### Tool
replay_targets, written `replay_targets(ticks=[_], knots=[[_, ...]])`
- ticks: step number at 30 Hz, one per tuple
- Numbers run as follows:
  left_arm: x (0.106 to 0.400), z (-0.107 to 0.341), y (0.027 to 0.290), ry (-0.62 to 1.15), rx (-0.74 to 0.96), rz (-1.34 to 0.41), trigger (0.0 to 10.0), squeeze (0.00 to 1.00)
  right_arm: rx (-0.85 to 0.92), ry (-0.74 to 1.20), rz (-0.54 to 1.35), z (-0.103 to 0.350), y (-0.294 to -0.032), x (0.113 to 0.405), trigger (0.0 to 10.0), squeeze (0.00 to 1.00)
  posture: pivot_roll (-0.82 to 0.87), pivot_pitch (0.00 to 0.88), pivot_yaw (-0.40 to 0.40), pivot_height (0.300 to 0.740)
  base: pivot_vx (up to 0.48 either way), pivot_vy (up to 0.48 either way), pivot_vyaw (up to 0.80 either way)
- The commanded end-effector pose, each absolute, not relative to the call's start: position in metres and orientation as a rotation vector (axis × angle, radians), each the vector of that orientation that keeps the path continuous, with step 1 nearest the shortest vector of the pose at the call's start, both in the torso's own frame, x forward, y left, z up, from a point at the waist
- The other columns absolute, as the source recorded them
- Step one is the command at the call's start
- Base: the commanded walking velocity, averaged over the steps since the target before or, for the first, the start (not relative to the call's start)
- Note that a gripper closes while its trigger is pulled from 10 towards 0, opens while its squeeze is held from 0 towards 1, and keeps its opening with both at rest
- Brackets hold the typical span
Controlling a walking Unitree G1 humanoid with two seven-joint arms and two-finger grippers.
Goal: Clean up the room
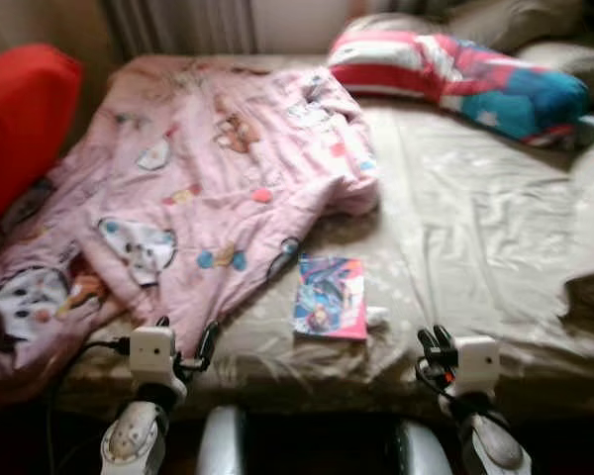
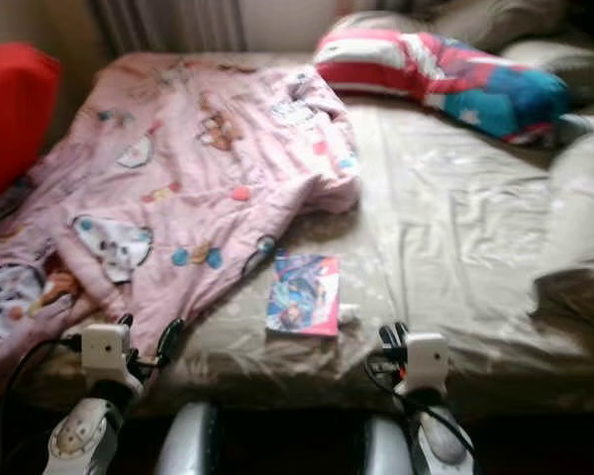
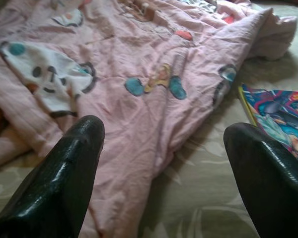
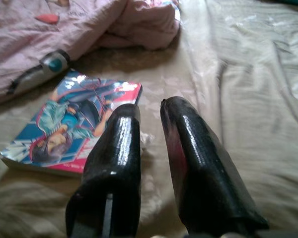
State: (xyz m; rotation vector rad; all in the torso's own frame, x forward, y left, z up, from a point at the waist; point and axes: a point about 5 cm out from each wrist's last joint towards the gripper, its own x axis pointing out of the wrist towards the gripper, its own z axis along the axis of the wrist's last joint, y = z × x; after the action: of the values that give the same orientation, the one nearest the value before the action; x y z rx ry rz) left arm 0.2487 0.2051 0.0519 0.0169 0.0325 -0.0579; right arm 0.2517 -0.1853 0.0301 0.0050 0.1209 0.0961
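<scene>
A crumpled pink quilt (image 1: 193, 188) with cartoon prints covers the left half of the bed (image 1: 475, 237). A colourful comic book (image 1: 330, 297) lies flat on the tan sheet near the front edge, just right of the quilt's hem. A small white object (image 1: 376, 317) sits against the book's right side. My left gripper (image 1: 183, 336) hovers at the bed's front edge over the quilt's lower corner, fingers (image 3: 74, 163) spread open. My right gripper (image 1: 438, 344) is at the front edge right of the book (image 4: 72, 124), its fingers (image 4: 188, 148) nearly together with nothing between them.
A red, white and blue pillow (image 1: 455, 74) lies at the head of the bed, with grey pillows (image 1: 515, 20) behind it. A red cushion (image 1: 20, 119) stands at the left. A tan-grey bundle of bedding rests at the right edge.
</scene>
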Motion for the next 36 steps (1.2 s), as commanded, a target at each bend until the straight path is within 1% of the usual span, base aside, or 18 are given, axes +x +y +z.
replay_targets(ticks=[1, 9, 10, 14, 25, 36], knots=[[0.2494, 0.0519, 0.2044, 0.041, 0.016, -0.064, 10.0, 0.00, 0.008, 0.144, 0.076, 0.0248, -0.1905, 0.2451, 10.0, 0.00, -0.06, 0.094, 0.017, 0.583, 0.000, 0.000, 0.00], [0.2497, 0.0520, 0.2046, 0.044, 0.017, -0.071, 10.0, 0.00, 0.010, 0.151, 0.079, 0.0231, -0.1913, 0.2440, 10.0, 0.00, -0.06, 0.095, 0.019, 0.583, 0.000, 0.000, 0.00], [0.2498, 0.0521, 0.2044, 0.044, 0.017, -0.073, 10.0, 0.00, -0.015, 0.151, 0.102, 0.0231, -0.1896, 0.2439, 10.0, 0.00, -0.06, 0.095, 0.019, 0.583, 0.000, 0.000, 0.00], [0.2507, 0.0523, 0.2037, 0.042, 0.018, -0.078, 10.0, 0.00, -0.004, 0.144, 0.119, 0.0235, -0.1863, 0.2439, 10.0, 0.00, -0.06, 0.089, 0.021, 0.583, 0.000, 0.000, 0.57], [0.2518, 0.0515, 0.2017, 0.043, 0.023, -0.093, 10.0, 0.00, -0.007, 0.143, 0.098, 0.0247, -0.1912, 0.2470, 10.0, 0.00, -0.07, 0.074, 0.018, 0.583, 0.271, 0.000, 0.05], [0.2553, 0.0529, 0.1976, 0.033, 0.021, -0.109, 10.0, 0.00, -0.014, 0.144, 0.109, 0.0241, -0.1895, 0.2488, 10.0, 0.00, -0.06, 0.053, 0.014, 0.583, 0.304, 0.000, 0.00]])
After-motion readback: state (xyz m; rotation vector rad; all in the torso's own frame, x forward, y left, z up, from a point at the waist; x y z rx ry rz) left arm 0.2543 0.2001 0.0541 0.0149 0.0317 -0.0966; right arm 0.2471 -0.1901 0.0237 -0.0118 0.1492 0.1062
